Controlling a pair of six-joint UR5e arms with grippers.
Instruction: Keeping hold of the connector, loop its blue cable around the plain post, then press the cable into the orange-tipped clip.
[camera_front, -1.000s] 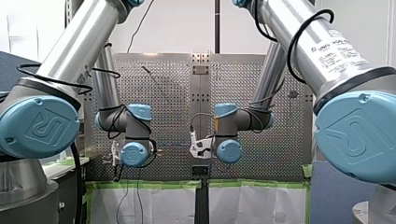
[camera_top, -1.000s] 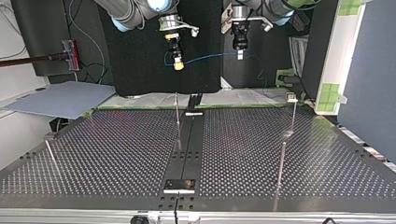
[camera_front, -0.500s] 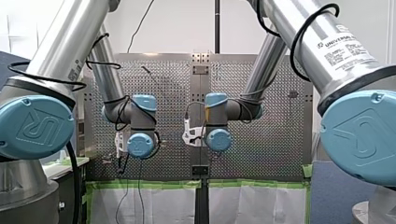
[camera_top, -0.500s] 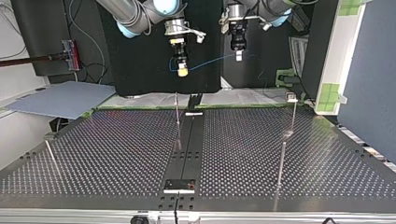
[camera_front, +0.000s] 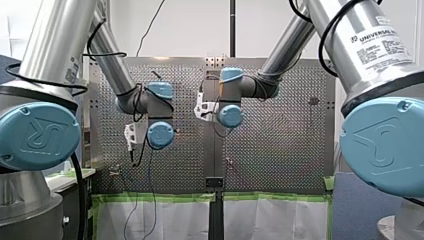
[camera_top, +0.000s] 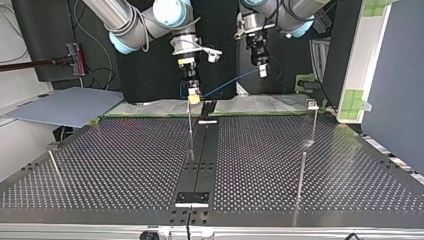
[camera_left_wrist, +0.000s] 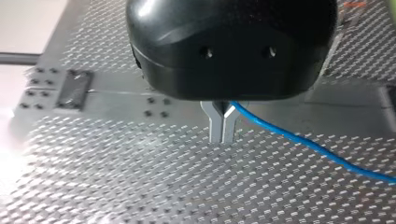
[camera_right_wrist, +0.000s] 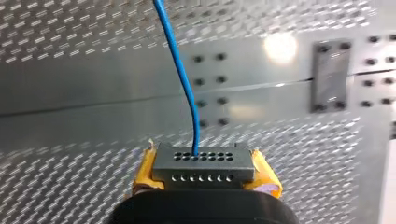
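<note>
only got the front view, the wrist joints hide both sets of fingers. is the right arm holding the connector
observer: yes. The right wrist view shows the grey connector clamped between the yellow pads of the right gripper, with the blue cable running out of one of its holes.
operator: and the left one, is it on the cable or free
observer: on the cable. In the left wrist view the left gripper has its metal fingers shut, and the blue cable comes out from between them near their base and runs off to one side above the table.
</note>
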